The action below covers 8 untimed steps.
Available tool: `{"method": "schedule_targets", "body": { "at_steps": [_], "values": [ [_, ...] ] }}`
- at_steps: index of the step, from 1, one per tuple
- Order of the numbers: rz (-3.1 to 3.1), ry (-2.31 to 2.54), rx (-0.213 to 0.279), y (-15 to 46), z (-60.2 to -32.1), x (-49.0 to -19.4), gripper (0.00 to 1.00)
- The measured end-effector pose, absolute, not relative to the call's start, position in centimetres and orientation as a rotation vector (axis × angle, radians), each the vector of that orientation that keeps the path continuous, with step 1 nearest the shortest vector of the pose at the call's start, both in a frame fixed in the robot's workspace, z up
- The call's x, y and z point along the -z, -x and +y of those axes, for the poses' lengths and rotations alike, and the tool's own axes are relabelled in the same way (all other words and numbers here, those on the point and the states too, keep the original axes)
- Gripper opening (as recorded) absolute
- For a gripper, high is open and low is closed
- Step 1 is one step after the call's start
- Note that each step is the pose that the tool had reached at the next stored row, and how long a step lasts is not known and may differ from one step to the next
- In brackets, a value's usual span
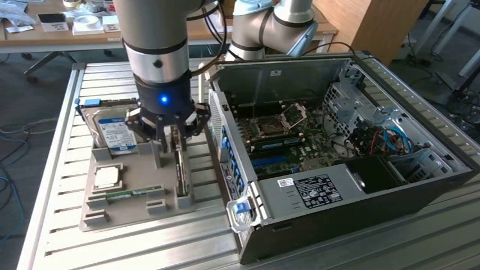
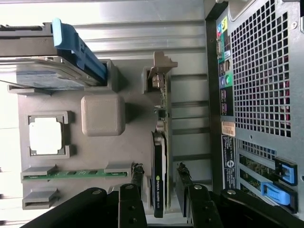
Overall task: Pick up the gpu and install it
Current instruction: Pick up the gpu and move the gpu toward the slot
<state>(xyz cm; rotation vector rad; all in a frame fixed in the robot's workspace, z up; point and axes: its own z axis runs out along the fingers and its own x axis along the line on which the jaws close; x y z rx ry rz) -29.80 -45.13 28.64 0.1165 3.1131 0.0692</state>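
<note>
The gpu (image 2: 159, 183) stands on edge in the grey tray (image 2: 95, 156) (beside the computer case (image 2: 256, 71)), the open jaws straddling it without touching.

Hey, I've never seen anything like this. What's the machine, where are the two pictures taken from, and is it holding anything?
It's a robot arm with a gripper. One picture is from a camera off the arm, the other from a camera on its wrist. A grey holder carries a hard drive, a processor chip, a green memory stick and the gpu on edge, beside an open computer case. The gripper stands open, fingers either side of the gpu, holding nothing.
</note>
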Motion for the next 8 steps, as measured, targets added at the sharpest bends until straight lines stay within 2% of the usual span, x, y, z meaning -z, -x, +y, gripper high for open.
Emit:
{"method": "schedule_targets", "body": {
  "at_steps": [8],
  "values": [
    [3.113, -0.117, -0.069, 29.74, -45.12, -27.94, 0.41]
  ]
}}
